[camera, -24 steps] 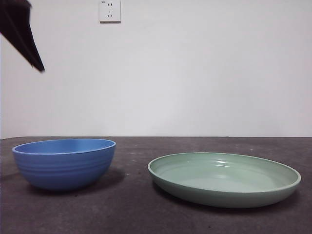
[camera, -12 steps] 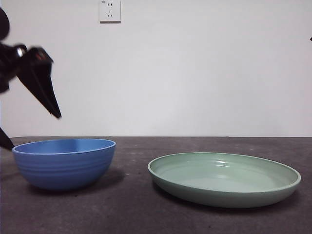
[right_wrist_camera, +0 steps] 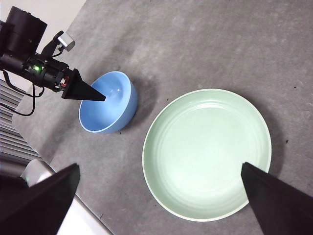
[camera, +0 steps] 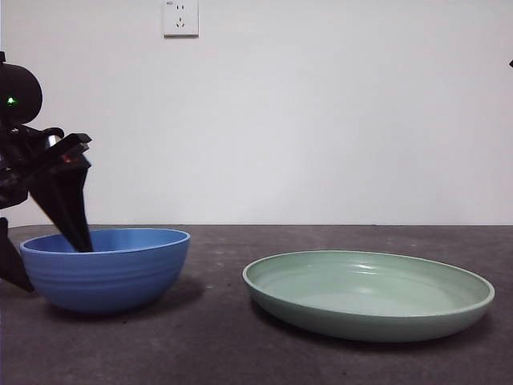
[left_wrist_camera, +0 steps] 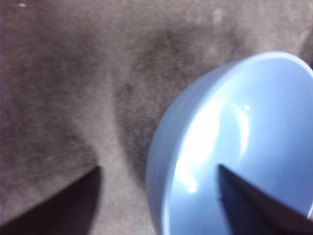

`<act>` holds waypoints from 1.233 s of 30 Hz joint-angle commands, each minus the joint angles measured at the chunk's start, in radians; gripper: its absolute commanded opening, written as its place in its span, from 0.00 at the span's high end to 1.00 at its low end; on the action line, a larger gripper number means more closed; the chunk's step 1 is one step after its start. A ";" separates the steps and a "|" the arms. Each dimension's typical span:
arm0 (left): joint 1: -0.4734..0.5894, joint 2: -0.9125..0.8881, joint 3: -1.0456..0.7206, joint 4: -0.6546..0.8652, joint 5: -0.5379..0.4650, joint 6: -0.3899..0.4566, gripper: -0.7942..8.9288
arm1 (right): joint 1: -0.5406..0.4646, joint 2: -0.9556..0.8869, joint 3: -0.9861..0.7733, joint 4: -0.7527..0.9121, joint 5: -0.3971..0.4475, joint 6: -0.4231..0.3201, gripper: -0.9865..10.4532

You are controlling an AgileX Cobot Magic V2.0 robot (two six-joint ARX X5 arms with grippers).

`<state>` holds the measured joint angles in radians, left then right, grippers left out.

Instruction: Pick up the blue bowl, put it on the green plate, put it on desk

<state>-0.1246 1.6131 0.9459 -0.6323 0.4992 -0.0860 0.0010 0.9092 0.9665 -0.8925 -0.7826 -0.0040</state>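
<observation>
- My left pincer point(camera: 44, 253) stands wide at the blue bowl point(camera: 107, 269), straddling its wall: one jaw dips inside past the rim, the other hangs outside, low by the bench point(camera: 240, 353). Neither jaw is pressed to the wall.
- My left wrist view shows the same: one dark jaw over the glossy inside of the blue bowl point(left_wrist_camera: 244, 147), the other over the bare bench point(left_wrist_camera: 73, 98), with the bowl's wall between them.
- The blue bowl sits upright on the bench, at the left in the front view.
- The green plate point(camera: 369, 293) lies flat on the bench beside the bowl, apart from it, with a strip of bare bench between them.
- My right pincer point(right_wrist_camera: 161, 196) hangs high above the bench with its jaws wide, holding nothing; from there I look down on the green plate point(right_wrist_camera: 208, 154), the blue bowl point(right_wrist_camera: 110, 105) and my left pincer point(right_wrist_camera: 90, 95) at the bowl.
- Behind the bench rises a plain white wall point(camera: 337, 120) bearing a white socket point(camera: 180, 18).
</observation>
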 commanded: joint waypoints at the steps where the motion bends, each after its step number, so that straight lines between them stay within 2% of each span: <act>1: -0.001 0.015 0.018 0.006 -0.006 0.019 0.64 | 0.003 0.005 0.016 0.008 -0.003 -0.015 0.39; 2: -0.001 0.015 0.018 0.005 -0.007 0.019 0.65 | 0.003 0.005 0.016 0.008 -0.003 -0.015 0.39; 7: -0.001 0.015 0.018 0.005 -0.010 0.019 0.87 | 0.003 0.005 0.016 0.008 -0.003 -0.015 0.39; 9: -0.001 0.015 0.019 0.005 -0.010 0.019 0.90 | 0.003 0.005 0.016 0.008 -0.003 -0.015 0.39; 14: -0.013 0.015 0.077 -0.055 -0.092 0.019 0.90 | 0.003 0.005 0.016 0.008 -0.003 -0.015 0.39; 20: -0.089 0.015 0.259 -0.182 -0.160 0.009 0.90 | 0.003 0.005 0.016 0.000 -0.003 -0.014 0.39; 27: -0.256 0.043 0.476 -0.216 -0.201 -0.041 0.90 | 0.003 0.004 0.016 -0.003 -0.002 -0.011 0.39; 32: -0.381 0.089 0.544 -0.180 -0.208 -0.090 0.90 | 0.003 0.004 0.016 -0.003 -0.002 -0.008 0.39; 37: -0.497 0.183 0.581 -0.145 -0.216 -0.091 0.90 | 0.003 0.004 0.016 -0.003 -0.002 -0.008 0.39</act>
<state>-0.5987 1.7615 1.4963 -0.7853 0.2893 -0.1684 0.0010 0.9092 0.9665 -0.9012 -0.7822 -0.0036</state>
